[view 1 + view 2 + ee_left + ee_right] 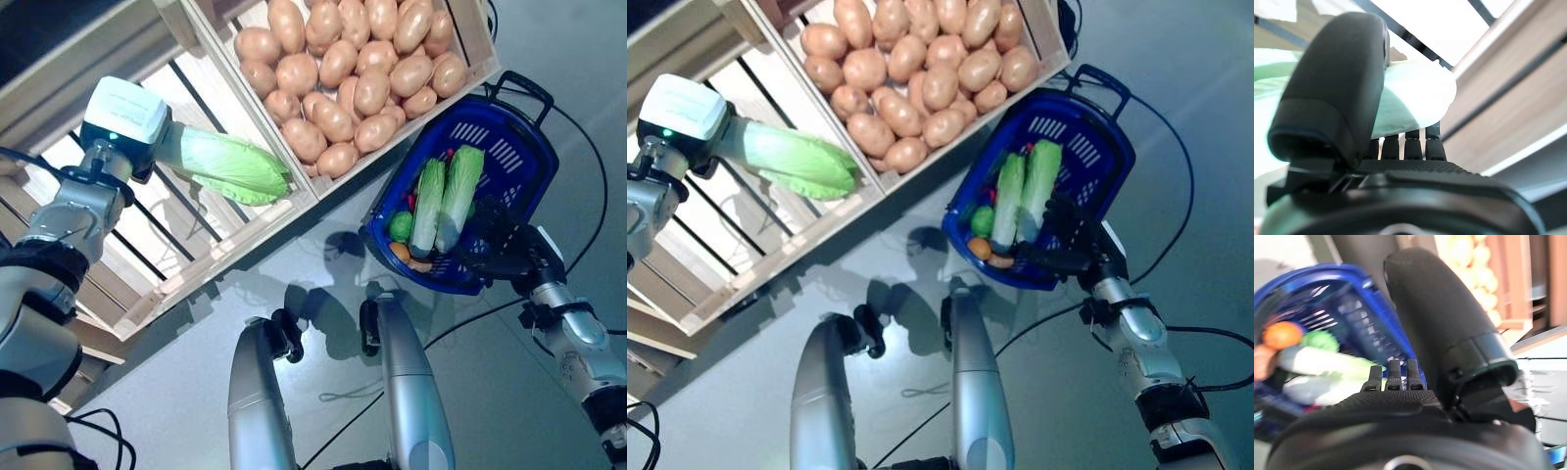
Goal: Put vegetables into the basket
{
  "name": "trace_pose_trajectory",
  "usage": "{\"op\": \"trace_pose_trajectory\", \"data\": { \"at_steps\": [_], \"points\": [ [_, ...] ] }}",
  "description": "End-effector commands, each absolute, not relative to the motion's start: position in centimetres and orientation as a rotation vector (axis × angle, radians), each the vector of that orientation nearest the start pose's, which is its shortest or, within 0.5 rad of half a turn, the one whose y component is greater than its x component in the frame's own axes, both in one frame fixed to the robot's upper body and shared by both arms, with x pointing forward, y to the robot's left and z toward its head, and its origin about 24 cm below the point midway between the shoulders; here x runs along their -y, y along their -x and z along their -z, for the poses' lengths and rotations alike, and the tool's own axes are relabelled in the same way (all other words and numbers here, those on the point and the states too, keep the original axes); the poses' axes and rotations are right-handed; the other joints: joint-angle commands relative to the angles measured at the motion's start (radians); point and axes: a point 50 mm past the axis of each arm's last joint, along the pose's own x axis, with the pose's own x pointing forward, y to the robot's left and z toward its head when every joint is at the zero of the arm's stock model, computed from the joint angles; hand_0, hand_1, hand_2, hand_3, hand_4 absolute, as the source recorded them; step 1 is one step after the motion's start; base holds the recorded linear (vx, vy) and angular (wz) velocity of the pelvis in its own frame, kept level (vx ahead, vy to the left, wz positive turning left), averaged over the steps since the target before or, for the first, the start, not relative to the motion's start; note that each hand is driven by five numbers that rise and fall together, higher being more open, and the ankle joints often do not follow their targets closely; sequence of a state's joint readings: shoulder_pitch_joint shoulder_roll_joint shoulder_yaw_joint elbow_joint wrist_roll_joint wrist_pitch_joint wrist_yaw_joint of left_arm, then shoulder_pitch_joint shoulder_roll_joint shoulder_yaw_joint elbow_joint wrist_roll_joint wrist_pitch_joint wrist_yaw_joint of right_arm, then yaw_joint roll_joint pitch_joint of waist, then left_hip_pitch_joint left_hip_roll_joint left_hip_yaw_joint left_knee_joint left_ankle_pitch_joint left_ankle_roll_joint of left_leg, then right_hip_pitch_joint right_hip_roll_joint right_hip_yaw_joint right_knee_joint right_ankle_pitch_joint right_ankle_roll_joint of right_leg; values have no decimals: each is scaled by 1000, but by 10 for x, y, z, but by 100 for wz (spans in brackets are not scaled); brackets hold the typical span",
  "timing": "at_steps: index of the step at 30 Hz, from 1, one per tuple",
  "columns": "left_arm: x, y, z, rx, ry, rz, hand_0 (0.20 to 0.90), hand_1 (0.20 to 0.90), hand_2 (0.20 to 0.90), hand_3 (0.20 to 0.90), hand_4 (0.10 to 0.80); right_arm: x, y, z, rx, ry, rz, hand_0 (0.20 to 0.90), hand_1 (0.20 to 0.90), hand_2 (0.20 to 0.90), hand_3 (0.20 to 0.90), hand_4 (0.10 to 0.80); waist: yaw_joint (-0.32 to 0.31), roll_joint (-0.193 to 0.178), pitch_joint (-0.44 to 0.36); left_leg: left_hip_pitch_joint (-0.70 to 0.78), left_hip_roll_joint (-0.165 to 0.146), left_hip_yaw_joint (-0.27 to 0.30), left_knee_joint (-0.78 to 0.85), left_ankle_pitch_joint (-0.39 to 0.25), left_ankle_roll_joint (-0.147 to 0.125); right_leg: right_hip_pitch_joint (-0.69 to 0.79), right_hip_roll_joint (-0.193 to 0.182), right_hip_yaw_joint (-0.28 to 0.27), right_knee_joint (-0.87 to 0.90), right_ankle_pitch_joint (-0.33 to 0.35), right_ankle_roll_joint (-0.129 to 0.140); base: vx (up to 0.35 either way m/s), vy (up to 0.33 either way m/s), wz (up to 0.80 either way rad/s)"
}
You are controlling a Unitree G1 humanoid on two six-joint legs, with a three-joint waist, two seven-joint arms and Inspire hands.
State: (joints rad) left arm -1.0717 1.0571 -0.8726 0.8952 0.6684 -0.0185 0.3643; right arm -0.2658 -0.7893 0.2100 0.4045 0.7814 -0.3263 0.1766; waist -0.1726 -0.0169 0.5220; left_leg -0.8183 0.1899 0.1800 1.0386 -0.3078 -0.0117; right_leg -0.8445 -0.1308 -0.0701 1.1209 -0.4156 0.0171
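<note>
My left hand (1337, 83) is shut on a pale green leafy cabbage (230, 164), its thumb and fingers curled round the stalk end. It holds the cabbage over the slatted wooden crate (181, 240) of the stand. The blue plastic basket (519, 162) stands on the floor to the right. In it lie two long pale green cabbages (458, 191), a round green vegetable (401, 226) and a small orange one (399, 251). My right hand (505, 240) is at the basket's near rim with its fingers straight; it also shows in the right wrist view (1440, 318).
The wooden stand's crates (294, 186) run from the upper left to the top middle, their front edge close to the basket's left side. Grey floor (509, 392) lies in front of the basket and the stand.
</note>
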Motion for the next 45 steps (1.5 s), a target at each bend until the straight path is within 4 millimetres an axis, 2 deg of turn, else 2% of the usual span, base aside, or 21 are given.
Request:
{"op": "trace_pose_trajectory", "data": {
  "at_steps": [1,8,10,11,12,14,15,17,20,23,26,33,39,45],
  "points": [
    [-355,-335,-305,311,-1893,-695,300,300,300,300,400,272,-297,-164,475,113,-175,900,900,900,900,800,-7,0,-38,169,-10,53,-120,-39,13,151,-31,-27,-217,153,5,77,-38,-4],
    [-366,-318,-253,336,-1774,-583,300,300,300,300,400,265,-285,-153,504,84,-179,900,900,900,900,800,27,3,-154,362,-48,38,-296,7,20,359,-31,-52,-376,158,-3,97,-79,6],
    [-369,-309,-234,352,-1679,-563,300,300,300,300,400,263,-281,-149,512,70,-183,900,900,900,900,800,44,3,-189,432,-66,25,-360,25,21,440,-21,-60,-441,161,-7,90,-80,1],
    [-370,-308,-233,349,-1678,-564,300,300,300,300,400,263,-281,-149,511,71,-185,900,900,900,900,800,41,4,-188,436,-67,25,-363,26,21,444,-21,-60,-444,162,-7,130,-91,0],
    [-368,-302,-219,377,-1592,-543,300,300,300,300,400,264,-279,-144,505,52,-174,900,900,900,900,800,55,1,-220,499,-80,23,-427,47,18,514,-10,-67,-506,166,-9,102,-64,4],
    [-365,-298,-208,399,-1543,-526,300,300,300,300,400,264,-277,-140,502,38,-165,900,900,900,900,800,62,1,-240,541,-92,23,-474,63,16,561,-6,-78,-553,173,-9,134,-75,2],
    [-356,-296,-193,416,-1489,-486,300,300,300,300,400,263,-276,-134,493,6,-145,900,900,900,900,800,77,1,-278,596,-109,24,-539,85,12,624,2,-97,-625,183,-9,131,-73,8],
    [-346,-294,-178,426,-1433,-444,300,300,300,300,400,261,-275,-127,478,-40,-138,900,900,900,900,800,87,1,-313,644,-122,29,-616,127,14,682,10,-117,-712,219,-13,83,-76,11],
    [-325,-294,-153,440,-1290,-413,300,300,300,300,400,250,-276,-118,467,-117,-146,900,900,900,900,800,104,0,-369,744,-143,18,-747,164,13,795,29,-130,-853,255,-4,106,-60,21],
    [-303,-294,-132,462,-1118,-409,300,300,300,300,400,233,-277,-113,492,-207,-185,900,900,900,900,800,113,-2,-403,805,-153,7,-842,199,11,855,41,-133,-942,292,4,38,-45,13],
    [-276,-293,-109,452,-862,-396,300,300,300,300,400,212,-275,-104,494,-292,-222,900,900,900,900,800,120,0,-441,863,-159,-6,-947,238,9,905,51,-127,-1030,335,14,41,-33,7],
    [-222,-295,-91,427,-439,-260,300,300,300,300,400,184,-274,-88,428,-462,-296,900,900,900,900,800,127,2,-484,926,-159,-15,-1069,275,5,956,64,-119,-1142,388,22,5,-5,1],
    [-183,-296,-93,391,34,-10,300,300,300,300,400,170,-277,-77,372,-518,-379,900,900,900,900,800,144,-1,-492,953,-165,-26,-1121,283,11,979,72,-134,-1189,411,26,-4,-14,3],
    [-164,-296,-93,379,68,149,300,300,300,300,400,164,-280,-84,386,-505,-499,900,900,900,900,800,154,-12,-486,957,-168,-29,-1118,276,17,983,70,-145,-1184,410,27,-15,-28,4]
  ]
}}
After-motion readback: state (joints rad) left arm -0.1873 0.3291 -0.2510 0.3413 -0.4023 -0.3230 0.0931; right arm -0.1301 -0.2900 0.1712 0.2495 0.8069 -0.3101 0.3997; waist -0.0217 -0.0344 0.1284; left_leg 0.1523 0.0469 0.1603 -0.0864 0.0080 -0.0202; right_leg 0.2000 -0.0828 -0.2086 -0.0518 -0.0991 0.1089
